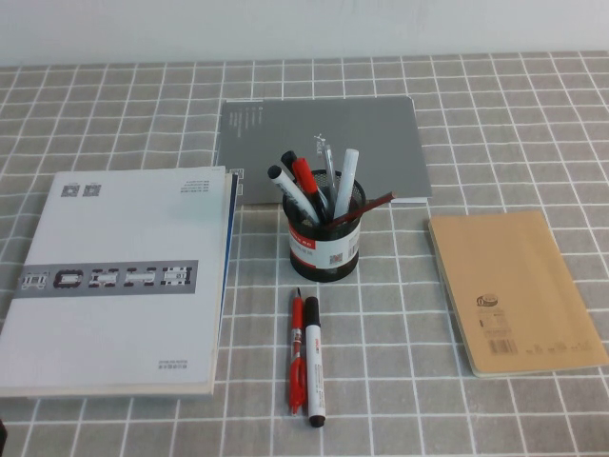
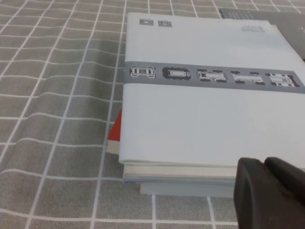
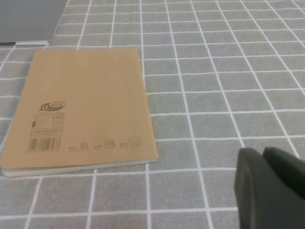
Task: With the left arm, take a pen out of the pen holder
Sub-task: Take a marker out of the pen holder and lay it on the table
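Observation:
A black mesh pen holder [image 1: 324, 243] stands at the middle of the table in the high view, holding several pens and markers, among them a red-capped one [image 1: 306, 181]. Just in front of it a red pen [image 1: 296, 352] and a white marker with a black cap [image 1: 314, 362] lie side by side on the cloth. Neither arm shows in the high view. My left gripper [image 2: 264, 164] is shut and empty, low at the near edge of the white book [image 2: 209, 105]. My right gripper [image 3: 262, 153] is shut and empty over the cloth, near the tan notebook [image 3: 86, 105].
The large white book [image 1: 119, 281] lies left of the holder, on top of other books. A grey book [image 1: 324, 143] lies behind the holder. The tan notebook [image 1: 514, 286] lies to its right. A grey checked cloth [image 1: 400, 381] covers the table.

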